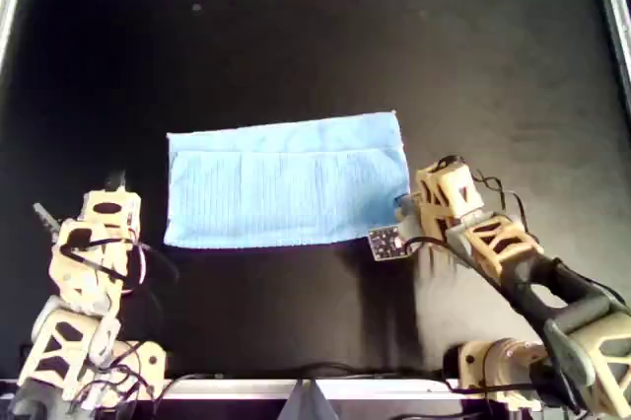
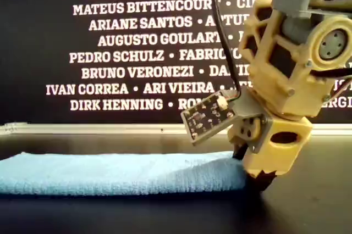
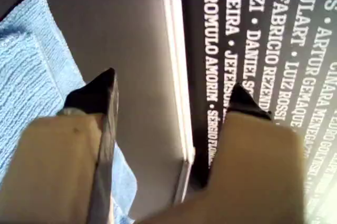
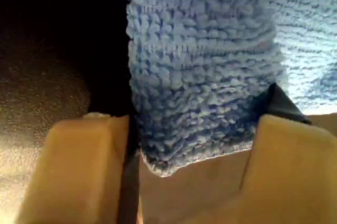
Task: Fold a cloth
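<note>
**Q:** Going across the overhead view from its left, what's where?

**A:** My first gripper (image 1: 99,205) hovers over the bare black table (image 1: 296,45), just beside the left end of the cloth (image 1: 286,181). Its jaws are spread with nothing between them, as my first wrist view shows. The cloth lies mid-table as a wide blue strip, apparently folded once already. At its lower right corner sits my second gripper (image 1: 412,205), down at table level.

**Q:** Is that one holding anything?

**A:** The cloth's corner lies between its jaws, which stand either side of the fabric. Whether they are pinching it firmly I cannot tell.

**Q:** How will the cloth behave?

**A:** I judge it light, soft and limp, with a nubbly weave that should grip well. It will sag and drape once lifted, so holding one corner alone would let it twist. Best to take both corners of a short edge, catching every layer.
</note>
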